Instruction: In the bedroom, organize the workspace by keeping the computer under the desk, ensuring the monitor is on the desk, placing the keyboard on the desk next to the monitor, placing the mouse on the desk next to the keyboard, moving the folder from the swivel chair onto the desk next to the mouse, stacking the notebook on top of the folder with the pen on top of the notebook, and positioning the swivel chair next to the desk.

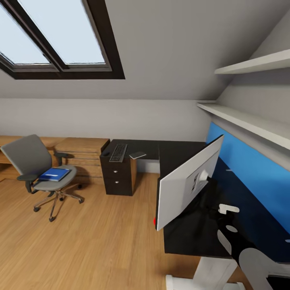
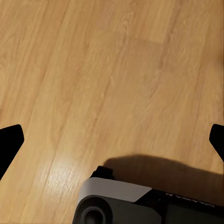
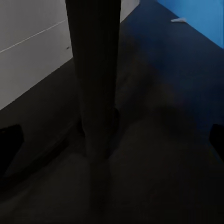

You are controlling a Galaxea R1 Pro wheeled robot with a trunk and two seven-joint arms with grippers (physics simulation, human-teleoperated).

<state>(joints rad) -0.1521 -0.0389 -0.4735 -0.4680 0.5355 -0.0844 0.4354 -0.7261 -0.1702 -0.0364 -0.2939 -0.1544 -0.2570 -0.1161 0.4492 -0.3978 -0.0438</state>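
Folder (image 1: pixel 54 174) on swivel chair (image 1: pixel 38 169) in head view, left gripper (image 2: pixel 112 140) spread over floor (image 2: pixel 116 70), right gripper (image 3: pixel 112 140) spread by monitor (image 1: pixel 189 181) stand

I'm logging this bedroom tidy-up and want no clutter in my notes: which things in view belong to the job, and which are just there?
Job things:
swivel chair
folder, lying on the chair seat
desk
keyboard, on the desk
notebook, on the desk
monitor, on the desk

Just there:
skylight
wall shelves
wooden dresser

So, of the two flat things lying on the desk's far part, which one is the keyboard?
The keyboard is the dark, long one with rows of keys, above the drawer pedestal; the notebook beside it is plain grey and smaller.
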